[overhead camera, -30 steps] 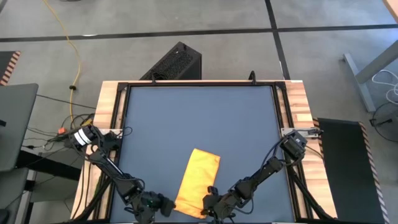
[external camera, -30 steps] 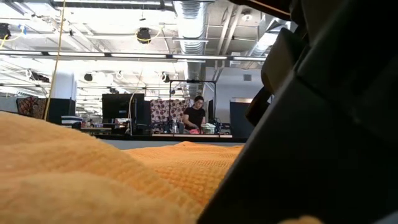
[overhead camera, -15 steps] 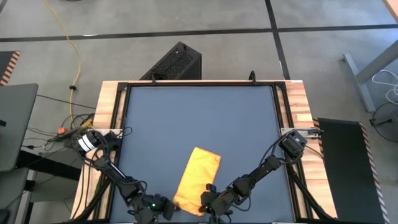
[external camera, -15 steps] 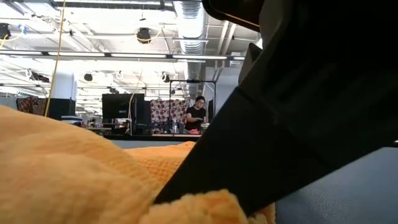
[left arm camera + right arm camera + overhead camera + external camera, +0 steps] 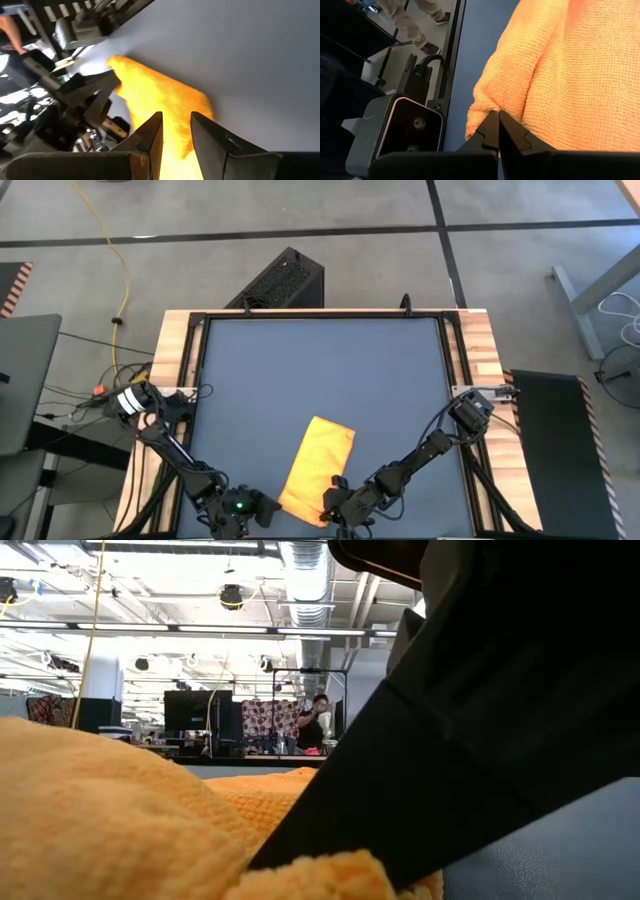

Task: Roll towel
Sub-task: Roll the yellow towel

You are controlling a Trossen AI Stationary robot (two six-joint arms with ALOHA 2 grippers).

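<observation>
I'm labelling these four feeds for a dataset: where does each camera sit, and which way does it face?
High: overhead, straight down on the table; both arms, towel.
Low: table height, level into the room; towel up close, dark arm in front.
Left wrist: past the left hand, partly open, at the towel.
Right wrist: past the right hand, shut at the towel's edge.
All four share the towel.

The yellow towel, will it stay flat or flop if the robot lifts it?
The towel would probably flop: it looks like soft, nubbly cloth, and its edge bunches where the right gripper pinches it. It likely grips well and seems light.
</observation>
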